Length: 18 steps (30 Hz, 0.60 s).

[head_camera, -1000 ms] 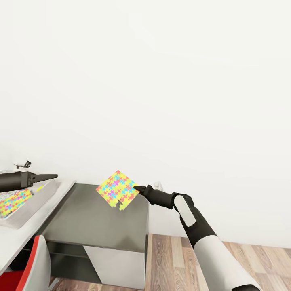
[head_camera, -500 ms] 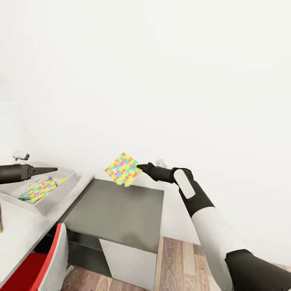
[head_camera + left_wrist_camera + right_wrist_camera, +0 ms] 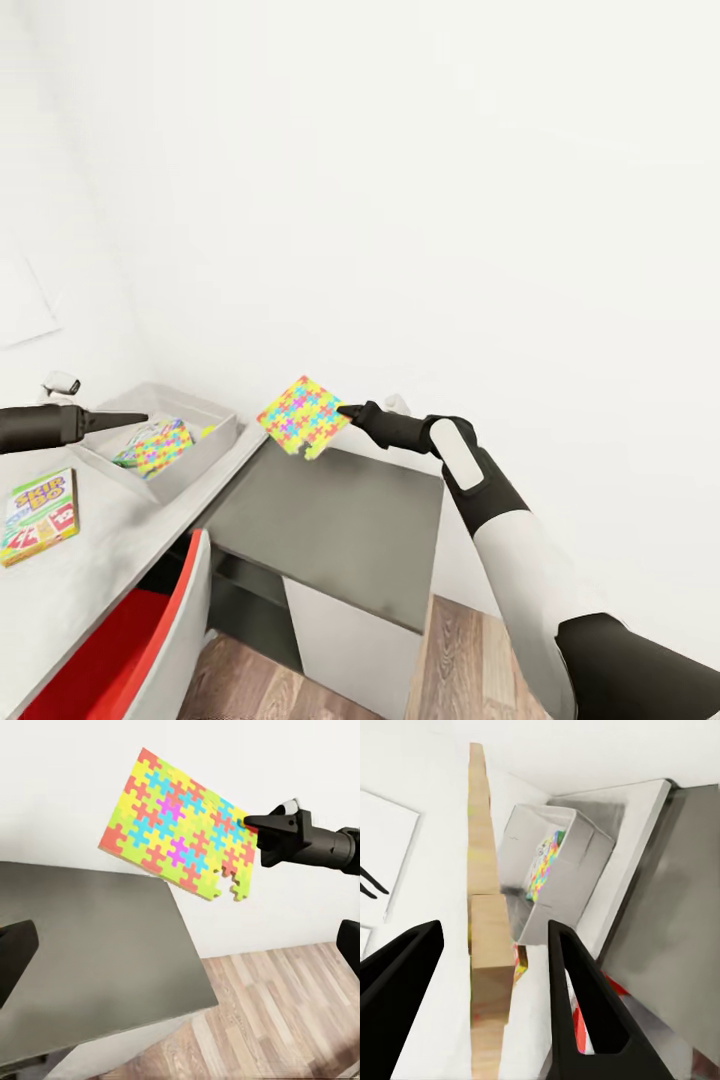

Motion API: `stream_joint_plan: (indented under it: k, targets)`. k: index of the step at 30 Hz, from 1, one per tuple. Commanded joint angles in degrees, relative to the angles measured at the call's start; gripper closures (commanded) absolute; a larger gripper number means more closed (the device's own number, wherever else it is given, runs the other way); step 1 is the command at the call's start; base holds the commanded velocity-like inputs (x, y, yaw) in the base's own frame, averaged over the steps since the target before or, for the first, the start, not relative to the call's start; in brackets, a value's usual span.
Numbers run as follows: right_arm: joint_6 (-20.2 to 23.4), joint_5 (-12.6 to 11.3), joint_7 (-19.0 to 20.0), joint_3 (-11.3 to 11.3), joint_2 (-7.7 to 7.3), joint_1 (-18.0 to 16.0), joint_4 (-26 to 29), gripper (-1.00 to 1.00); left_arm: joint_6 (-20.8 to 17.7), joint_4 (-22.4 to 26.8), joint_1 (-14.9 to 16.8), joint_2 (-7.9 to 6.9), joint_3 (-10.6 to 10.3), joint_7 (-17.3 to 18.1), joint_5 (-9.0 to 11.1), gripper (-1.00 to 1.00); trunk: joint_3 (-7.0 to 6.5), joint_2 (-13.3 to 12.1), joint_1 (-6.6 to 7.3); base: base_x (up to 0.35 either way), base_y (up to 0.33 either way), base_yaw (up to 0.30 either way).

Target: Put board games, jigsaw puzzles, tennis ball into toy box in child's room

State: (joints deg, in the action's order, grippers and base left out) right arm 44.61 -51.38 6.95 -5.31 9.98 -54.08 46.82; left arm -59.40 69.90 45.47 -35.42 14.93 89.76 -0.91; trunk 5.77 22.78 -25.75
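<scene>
Head view, right gripper (image 3: 343, 410): pinching 1 corner of a jigsaw puzzle (image 3: 303, 416), sheet held tilted in the air above the dark desk top (image 3: 340, 520), likely so it clears the surface on the way over.
Head view, toy box (image 3: 205, 447): sits on the pale grey top (image 3: 100, 560) to the left, with another multicoloured puzzle (image 3: 155, 446) already inside.
Head view, left gripper (image 3: 140, 420): pointing out above the box, fingers wide open, nothing in them.
Head view, board game (image 3: 38, 516): 1 box lies flat on the pale top, near the box but outside it.
Left wrist view: the carried puzzle (image 3: 178, 825) hangs over the desk's far edge, clamped at its corner by the right gripper (image 3: 251, 823); the grip is thin, so the sheet could swing.
Right wrist view: the puzzle edge (image 3: 484, 930) runs between the 2 dark fingers (image 3: 577, 1012), seen edge-on; whether both pads touch it is hard to tell here. Beyond it sits the toy box (image 3: 577, 844), the goal for this carry.
</scene>
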Motion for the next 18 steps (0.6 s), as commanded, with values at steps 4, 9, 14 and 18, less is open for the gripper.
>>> stream_joint_plan:
  k: [4, 9, 14, 18]
  targets:
    - [0.1, 0.0, 0.3, 0.0, 0.01, -0.1, -0.5, 1.0, -0.6, -0.3, 0.1, -0.05, -3.1, 0.2, -0.1, -1.0, 0.13, 0.1, -0.03, 0.0, 0.0, 0.283]
    - [0.2, 0.0, 0.3, 0.0, 0.01, -0.1, -0.3, 1.0, -0.6, -0.3, 0.2, -0.04, -3.9, 0.2, 0.0, -1.0, 0.13, 0.1, -0.03, 0.0, 0.0, 0.283]
    - [0.4, -0.1, 0.3, 0.0, 0.01, -0.1, -0.2, 1.0, -0.6, -0.2, 0.2, -0.06, -4.0, 0.2, 0.4, -1.0, 0.13, 0.1, -0.03, 0.0, 0.0, 0.283]
    - [0.6, -1.0, 0.3, 0.0, 0.01, -0.1, 1.1, 1.0, -0.6, -0.2, 0.2, -0.08, -3.6, 0.2, 0.7, -1.0, 0.13, 0.1, -0.03, 0.0, 0.0, 0.283]
